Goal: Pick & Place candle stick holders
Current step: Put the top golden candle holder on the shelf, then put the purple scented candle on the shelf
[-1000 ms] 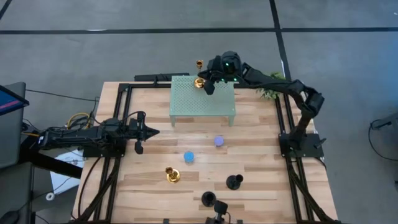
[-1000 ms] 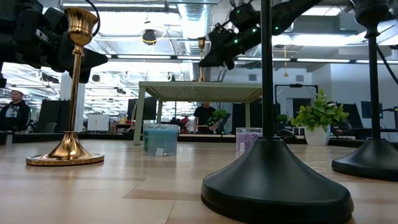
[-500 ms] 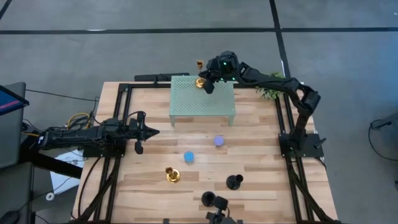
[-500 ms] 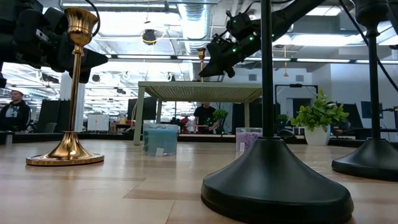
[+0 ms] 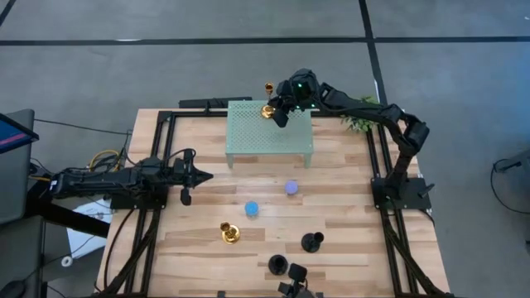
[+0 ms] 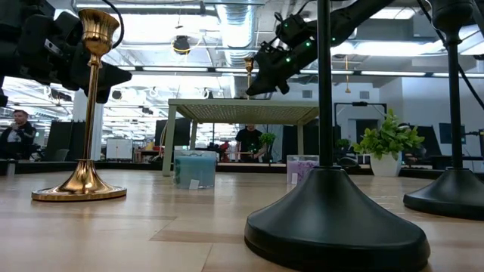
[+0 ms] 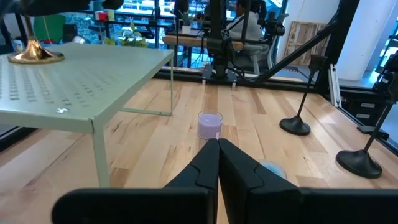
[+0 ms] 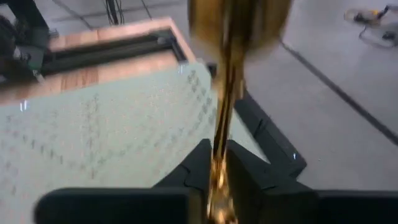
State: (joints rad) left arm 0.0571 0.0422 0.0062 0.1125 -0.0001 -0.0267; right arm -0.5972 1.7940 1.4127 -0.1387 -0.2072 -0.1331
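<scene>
No lettering, label, brand, number or sign can be read in any of the four views: nothing on the table (image 5: 331,223), nothing on the pale green perforated stand (image 5: 269,132) at its far edge, and nothing in the room behind it that is clear enough to make out
</scene>
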